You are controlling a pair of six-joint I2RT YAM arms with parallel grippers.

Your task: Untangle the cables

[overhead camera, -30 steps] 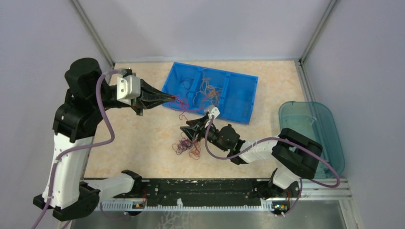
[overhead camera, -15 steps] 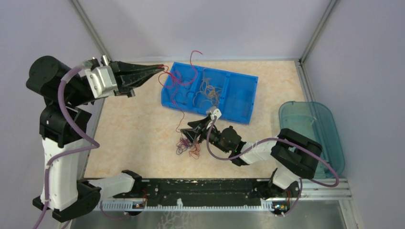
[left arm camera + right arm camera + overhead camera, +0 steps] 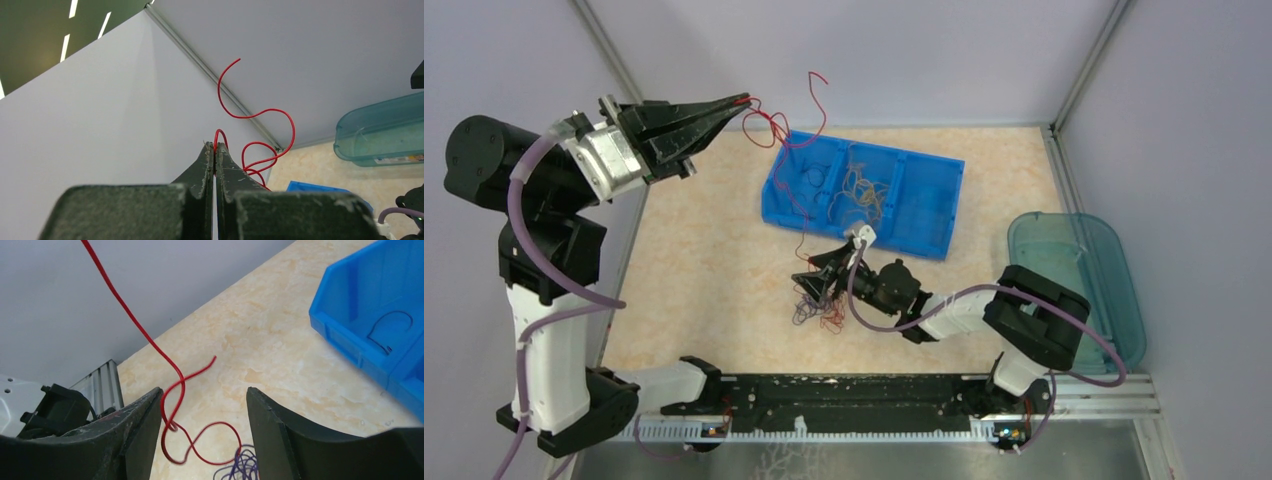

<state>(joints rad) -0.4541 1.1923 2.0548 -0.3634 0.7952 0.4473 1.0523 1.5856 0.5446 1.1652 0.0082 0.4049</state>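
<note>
Extraction of one red cable (image 3: 133,315).
The left hand (image 3: 742,100) pinches it high beside the bin (image 3: 934,215); the right hand (image 3: 809,285), jaws apart, straddles it over the tangle (image 3: 816,310) on the tabletop (image 3: 714,270). Next should be lifting until its tail clears.

The looping cable (image 3: 125,305) is seen in bright red. The tangle of cables (image 3: 819,315) is made up of red and dark purple strands. The table (image 3: 714,260) is patterned in marbled cream and beige. The bin (image 3: 929,210) is coloured solid blue, with orange-yellow strands (image 3: 864,192) in its middle compartment. The tub (image 3: 1064,240) is tinted translucent teal. The arm hoses (image 3: 516,215) are coloured lilac.
</note>
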